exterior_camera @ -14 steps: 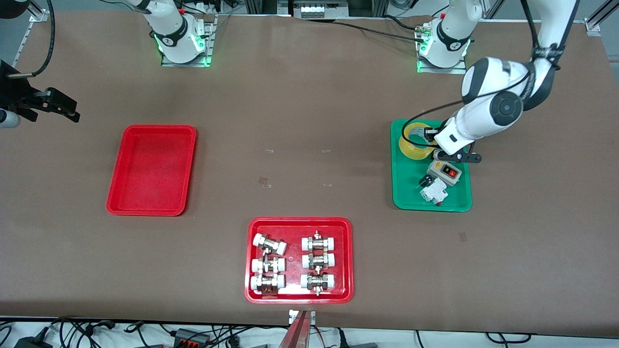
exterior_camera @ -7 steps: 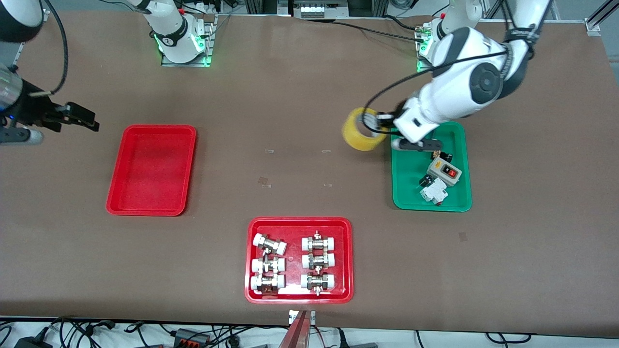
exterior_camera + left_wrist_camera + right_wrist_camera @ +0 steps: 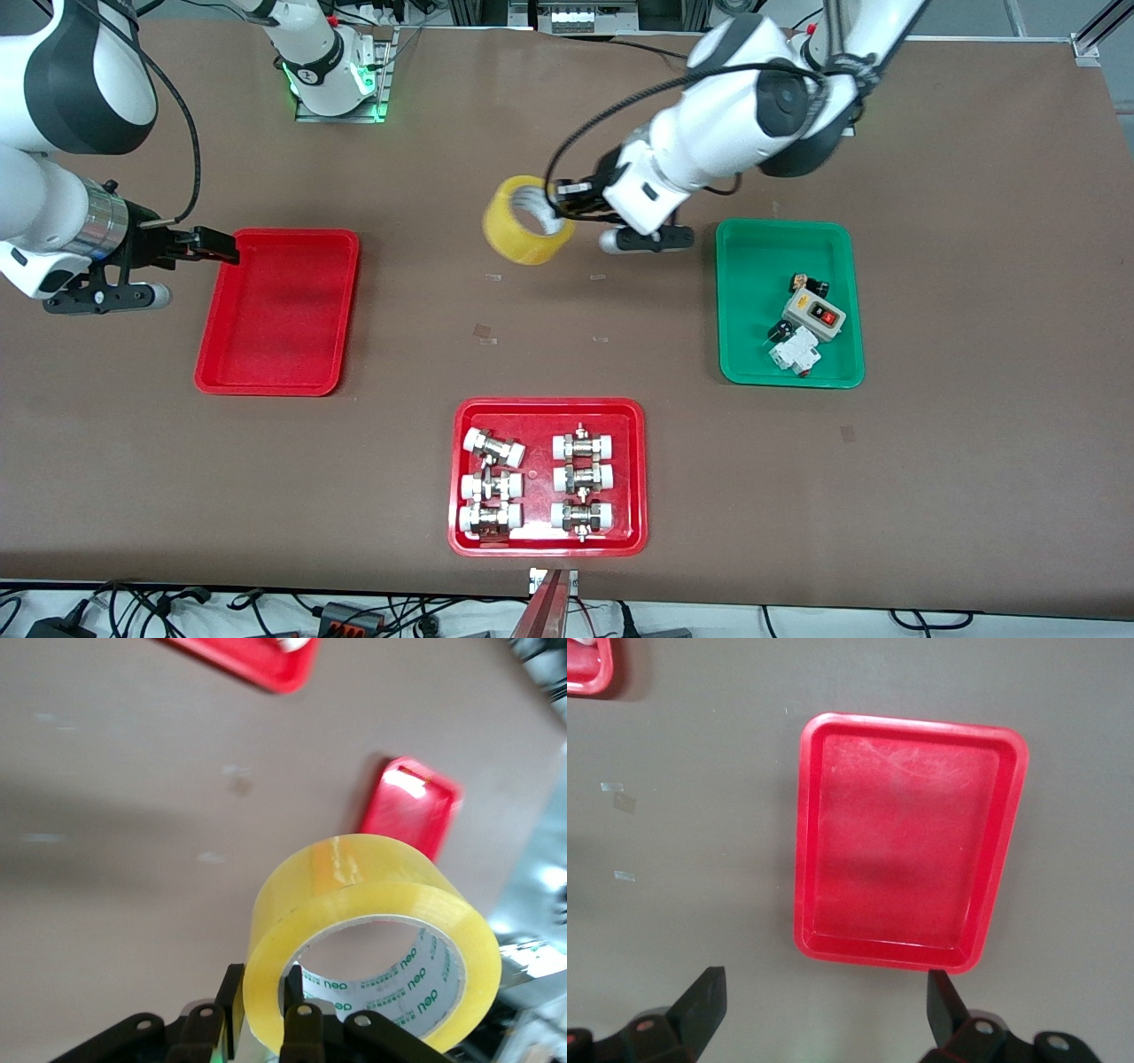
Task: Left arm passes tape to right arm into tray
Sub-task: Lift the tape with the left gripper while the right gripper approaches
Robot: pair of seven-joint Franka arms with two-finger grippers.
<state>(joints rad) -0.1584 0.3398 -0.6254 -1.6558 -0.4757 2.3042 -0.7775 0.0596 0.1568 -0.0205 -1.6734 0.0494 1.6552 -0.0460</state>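
1. Over the bare brown table point(image 3: 567, 354), between the green tray point(image 3: 749, 354) and the plain red tray point(image 3: 276, 381), the left gripper point(image 3: 567, 206) carries the tape point(image 3: 523, 232) in the air. In the left wrist view its fingers point(image 3: 297, 1032) are closed on the roll's wall, one inside the core and one outside, with the tape point(image 3: 372, 930) standing out from them.

2. The right gripper point(image 3: 213, 248) hangs over the table at the plain red tray's edge toward the right arm's end. Its fingers point(image 3: 700, 1005) are spread wide in the right wrist view and hold nothing.

3. The roll looks light and stiff; its wound layers should not give under a pinch. The glossy yellow outer face is probably slick, so a grip through the hole, across the wall, seems surest. For a handover the right gripper would best take the part of the ring lying away from the left fingers.

4. The plain red tray point(image 3: 908, 837) is empty.

5. The green tray holds a grey switch box point(image 3: 813, 315) with a red button, a white breaker-like part point(image 3: 794, 352) and a few small dark pieces.

6. The red tray of fittings point(image 3: 549, 540), nearest the front camera, holds six white-capped metal fittings point(image 3: 580, 478) in two columns.
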